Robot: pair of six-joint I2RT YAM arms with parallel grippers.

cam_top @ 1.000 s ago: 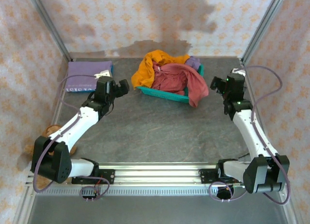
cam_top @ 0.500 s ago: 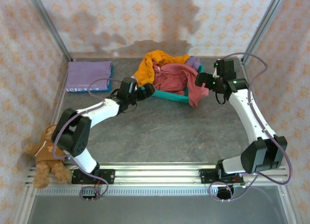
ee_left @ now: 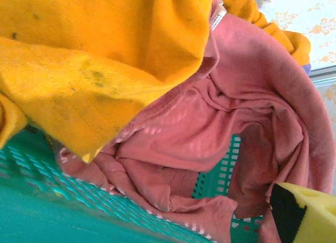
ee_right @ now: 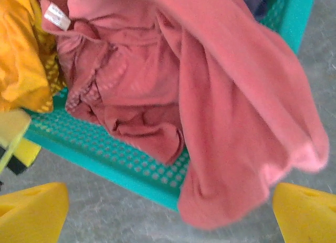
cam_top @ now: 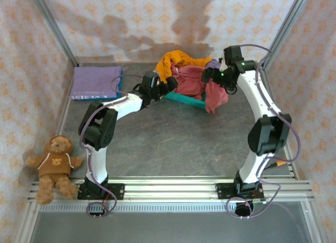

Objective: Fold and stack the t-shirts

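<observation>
Top external: left gripper (cam_top: 168, 85) and right gripper (cam_top: 214, 75) are hovering at opposite side rims of the teal basket (cam_top: 184, 99), jaws wide apart; the dusty red t-shirt (cam_top: 194, 80) is spilling over its near-right rim. Left wrist: the mustard t-shirt (ee_left: 94, 54) is overlapping it inside the basket; avoid pinching both. Right wrist: fingertips (ee_right: 37, 214) are straddling the hanging red fold; grip there.

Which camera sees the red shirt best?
The right wrist view: the red shirt spreads across it, draping over the basket rim. Left wrist shows crumpled folds under the orange shirt; top view shows it small.
</observation>
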